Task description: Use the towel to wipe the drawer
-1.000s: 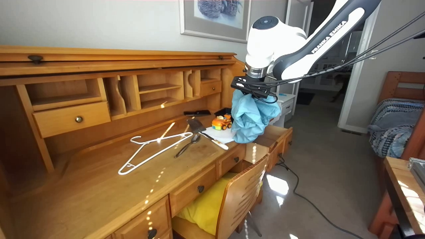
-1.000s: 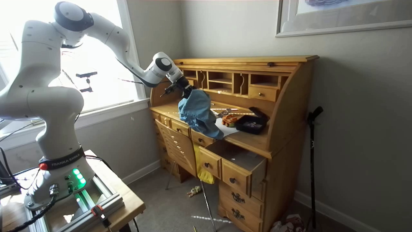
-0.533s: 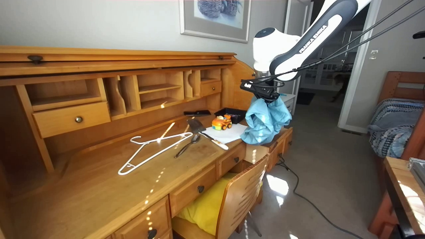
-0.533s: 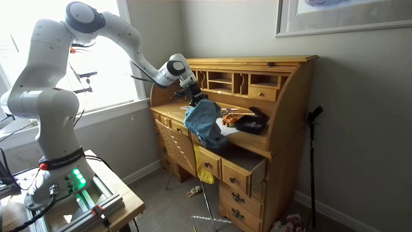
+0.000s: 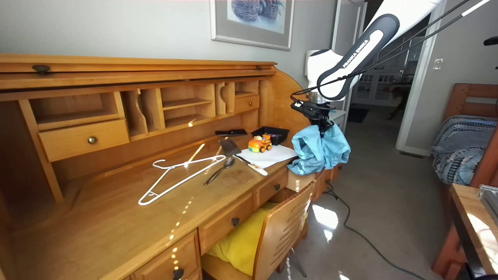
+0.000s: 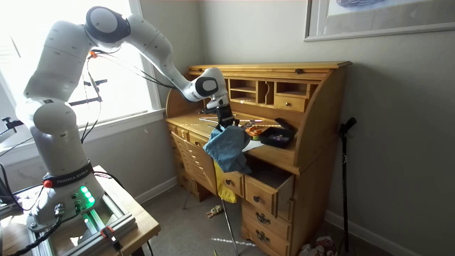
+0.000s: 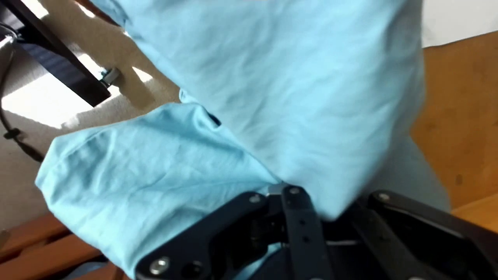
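A crumpled light-blue towel [image 5: 311,151] hangs from my gripper [image 5: 322,130]; both also show in an exterior view, the towel [image 6: 225,147] below the gripper [image 6: 226,126]. In the wrist view the towel [image 7: 291,77] is bunched between the fingers of my gripper [image 7: 330,204], which are shut on it; the fingertips are partly covered by cloth. The wooden drawer [image 6: 261,193] at the desk's end is pulled out, with its dark inside in view. The towel hangs over its chair-side end and hides part of it. I cannot tell whether the towel touches the drawer.
On the desk [image 5: 128,225] lie a white hanger [image 5: 177,171], a spoon [image 5: 220,171], a spatula [image 5: 256,168], an orange toy truck [image 5: 260,144] on white paper [image 5: 276,155] and a black box [image 6: 277,138]. A wooden chair [image 6: 195,160] with a yellow cushion [image 5: 241,237] stands in front.
My gripper has moved down and away from the desk's middle, carrying the towel from beside the toy truck to over the open drawer. More of the paper and the black box now shows.
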You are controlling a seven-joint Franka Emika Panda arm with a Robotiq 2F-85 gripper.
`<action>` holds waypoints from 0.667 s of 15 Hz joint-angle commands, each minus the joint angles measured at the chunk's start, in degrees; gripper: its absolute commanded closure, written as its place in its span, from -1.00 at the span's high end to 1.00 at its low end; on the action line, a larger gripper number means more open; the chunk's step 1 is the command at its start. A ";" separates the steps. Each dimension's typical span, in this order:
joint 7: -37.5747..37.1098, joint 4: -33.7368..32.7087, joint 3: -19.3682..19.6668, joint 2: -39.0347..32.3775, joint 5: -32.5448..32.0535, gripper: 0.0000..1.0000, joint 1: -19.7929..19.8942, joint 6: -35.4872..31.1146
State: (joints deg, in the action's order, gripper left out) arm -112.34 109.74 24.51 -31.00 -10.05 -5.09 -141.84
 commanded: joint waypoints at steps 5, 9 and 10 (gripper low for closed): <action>-7.47 -9.70 -3.95 -12.95 2.30 -0.97 5.34 -1.15; -11.22 -13.77 -2.65 -18.61 1.57 -0.97 4.85 -0.26; -12.04 -14.07 -2.18 -19.25 1.19 -0.97 4.26 -0.49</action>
State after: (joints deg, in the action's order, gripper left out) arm -121.51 99.54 21.46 -46.63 -9.23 -0.15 -142.58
